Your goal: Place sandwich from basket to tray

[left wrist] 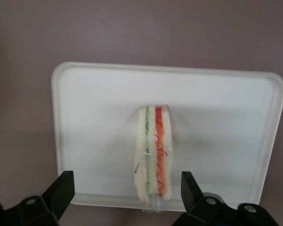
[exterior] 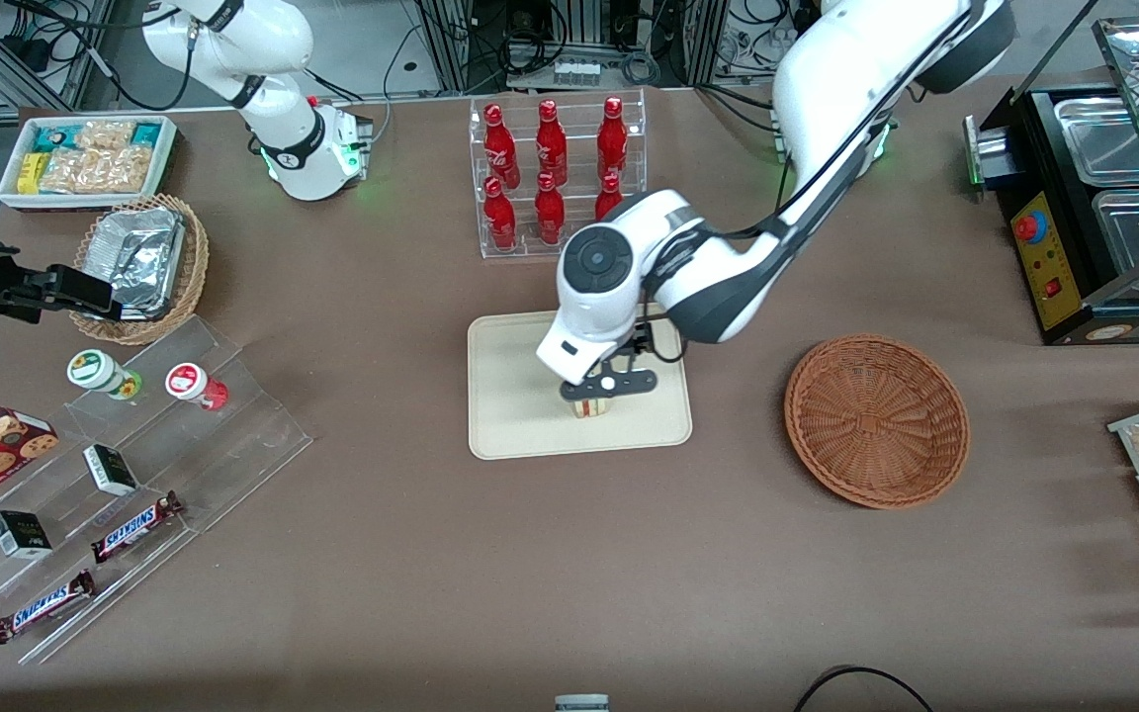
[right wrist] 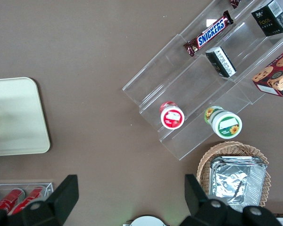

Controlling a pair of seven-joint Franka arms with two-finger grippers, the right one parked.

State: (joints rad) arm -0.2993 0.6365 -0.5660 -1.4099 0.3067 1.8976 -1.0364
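A: Where is the sandwich (left wrist: pixel 153 153) seen?

B: At centre frame, stood on its edge on the tray (exterior: pixel 510 435). The gripper (exterior: pixel 597 394) is spread wide, nothing held.

A: What is risked?

B: Toppling, if clipped during withdrawal. The basket (exterior: pixel 876 420) sits emptied, right of centre.

The working arm is clad in glossy white shells with dark grey joint bands; a round black cap is set in its wrist. Black cables are routed alongside. The end effector (exterior: pixel 597 393) is fitted with black fingers (left wrist: pixel 61 190).
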